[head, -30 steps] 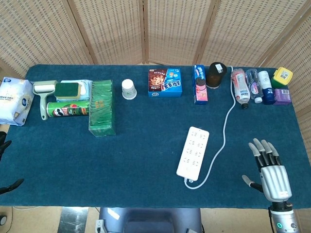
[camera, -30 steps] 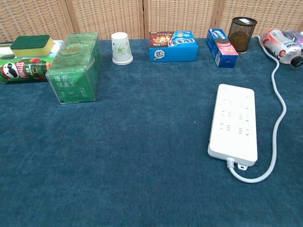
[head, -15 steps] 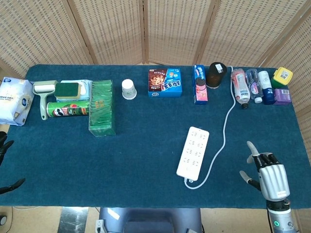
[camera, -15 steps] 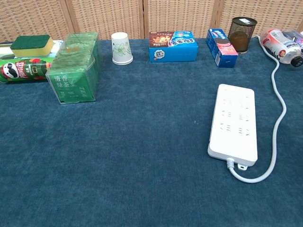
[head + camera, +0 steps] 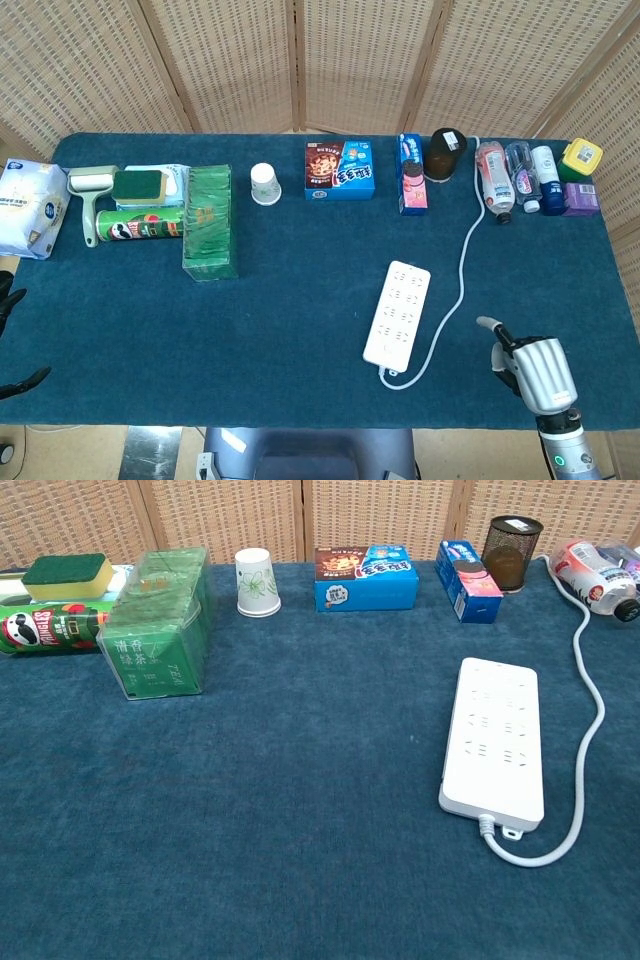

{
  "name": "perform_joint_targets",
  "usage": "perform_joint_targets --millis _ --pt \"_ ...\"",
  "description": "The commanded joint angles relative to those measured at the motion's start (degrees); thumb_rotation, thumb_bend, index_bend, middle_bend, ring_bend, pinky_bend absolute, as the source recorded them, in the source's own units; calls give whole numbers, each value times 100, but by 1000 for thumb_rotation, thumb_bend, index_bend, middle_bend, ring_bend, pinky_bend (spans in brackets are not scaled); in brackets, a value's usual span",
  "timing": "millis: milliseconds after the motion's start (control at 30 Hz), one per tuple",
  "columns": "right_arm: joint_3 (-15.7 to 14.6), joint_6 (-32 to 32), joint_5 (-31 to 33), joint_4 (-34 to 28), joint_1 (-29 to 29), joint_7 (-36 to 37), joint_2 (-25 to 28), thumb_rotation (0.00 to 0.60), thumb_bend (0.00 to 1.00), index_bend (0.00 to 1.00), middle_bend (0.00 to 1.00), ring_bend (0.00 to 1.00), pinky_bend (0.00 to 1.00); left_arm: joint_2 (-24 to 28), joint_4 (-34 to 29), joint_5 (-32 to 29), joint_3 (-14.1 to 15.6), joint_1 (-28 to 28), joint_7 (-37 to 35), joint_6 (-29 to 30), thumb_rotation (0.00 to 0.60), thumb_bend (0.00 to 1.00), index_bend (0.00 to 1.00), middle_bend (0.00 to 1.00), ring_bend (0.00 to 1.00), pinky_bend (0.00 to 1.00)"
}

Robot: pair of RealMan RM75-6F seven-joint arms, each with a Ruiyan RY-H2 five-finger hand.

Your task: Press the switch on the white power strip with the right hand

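Right hand (image 5: 528, 368) sits low at the near right corner of the table (image 5: 300, 320), back of the hand up, fingers curled under toward the palm with one digit poking out toward the left. It holds nothing: clenched, empty. It shows only in the head view; the chest view does not catch it.

Left hand (image 5: 10, 340): only dark fingertips visible at the far left edge, above the cloth. It is spread.

White power strip (image 5: 397, 312) lies flat on the blue cloth, right of centre, long axis running roughly away from the robot, slightly tilted. Its cord (image 5: 462, 262) leaves the near end, loops right and runs up toward the bottles (image 5: 512, 176) at the back right. The cord lies between the strip and the right hand; hand and strip are apart, not touching.

Open cloth surrounds the strip to the left and at the near side. Back row: green box (image 5: 210, 222), paper cup (image 5: 264, 184), blue snack box (image 5: 340, 170), dark mesh cup (image 5: 445, 152), all well apart from the strip
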Motion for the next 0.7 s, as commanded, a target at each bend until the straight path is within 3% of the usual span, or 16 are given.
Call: perform_joint_targets --millis 33,367,700 --pt "-68 -103 -24 -45 34 41 33 600 853 372 976 1000 1000 4 -3 6 1 -1 -4 0 600 74 0 0 0 77" --pt "-325 -784 -364 -13 431 -152 -216 600 854 346 976 1000 1000 21 -21 -57 -11 -18 -22 -45 600 74 0 0 0 78" --pt "-393 -1383 -474 -160 749 -758 -471 600 853 347 975 1000 1000 6 -44 -58 -4 -25 53 -74 600 74 0 0 0 77"
